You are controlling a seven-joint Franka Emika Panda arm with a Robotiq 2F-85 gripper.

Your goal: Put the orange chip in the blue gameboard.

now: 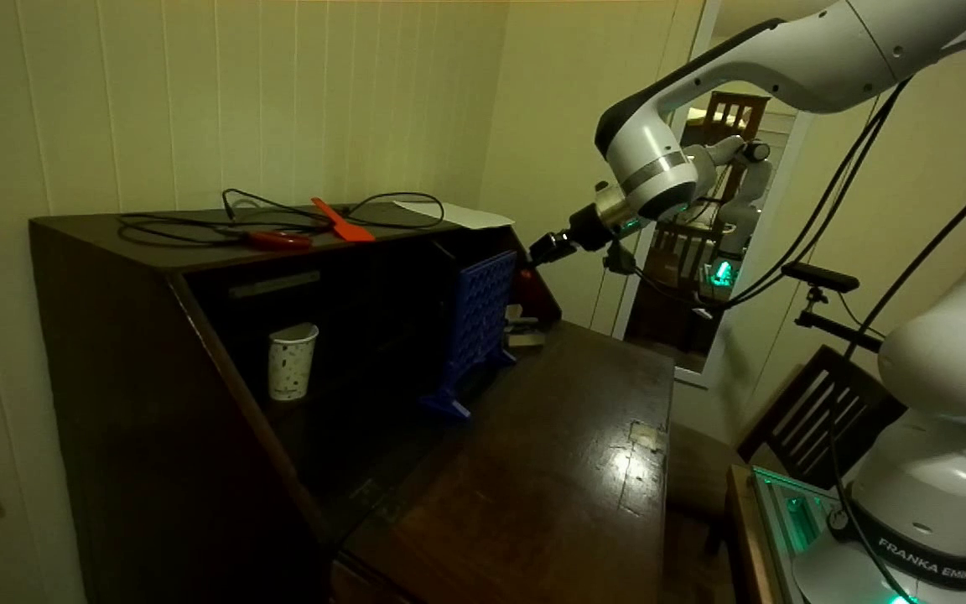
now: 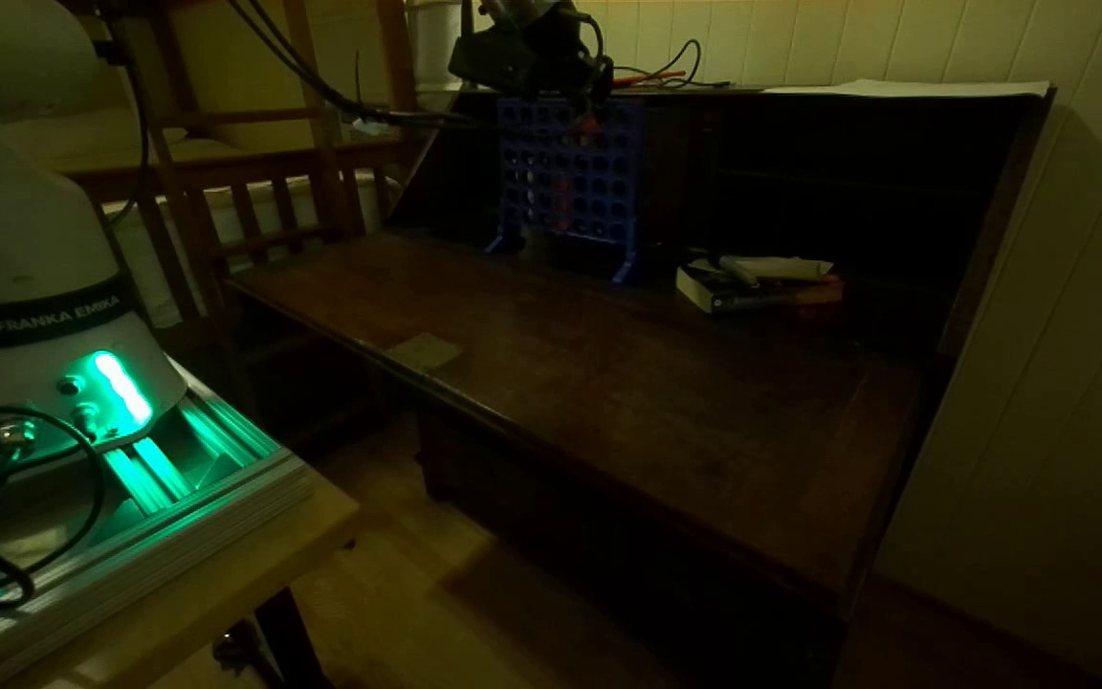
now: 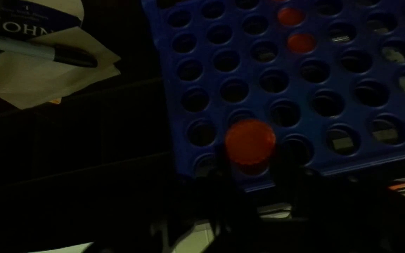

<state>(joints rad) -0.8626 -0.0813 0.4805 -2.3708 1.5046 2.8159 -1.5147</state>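
A dark wooden slant-front desk (image 1: 575,453) fills most of both exterior views, its flap let down to the front edge. Over that front edge reaches the white-and-black robot arm (image 1: 785,63). The upright dark-blue plastic gameboard (image 1: 480,310), pierced with a grid of round holes, stands well back from the front edge. Towards one end of the desk lies a dark-covered book (image 2: 742,297) under pale paper sheets (image 3: 47,84); towards the opposite end, back in the recess, is a white speckled paper cup (image 1: 291,369). The jaws are in deep shadow, but in the wrist view they look to be pinching the flat, round, orange plastic chip (image 3: 250,142) from both sides. The chip is on the front-edge side of the board, close to its top, roughly in line with the second column from the book end; whether they touch I cannot tell. A disc has no long axis, but its flat faces look nearly parallel to the board's. I judge that the next move turns on height: lift the chip clear of the top, then back over the slot
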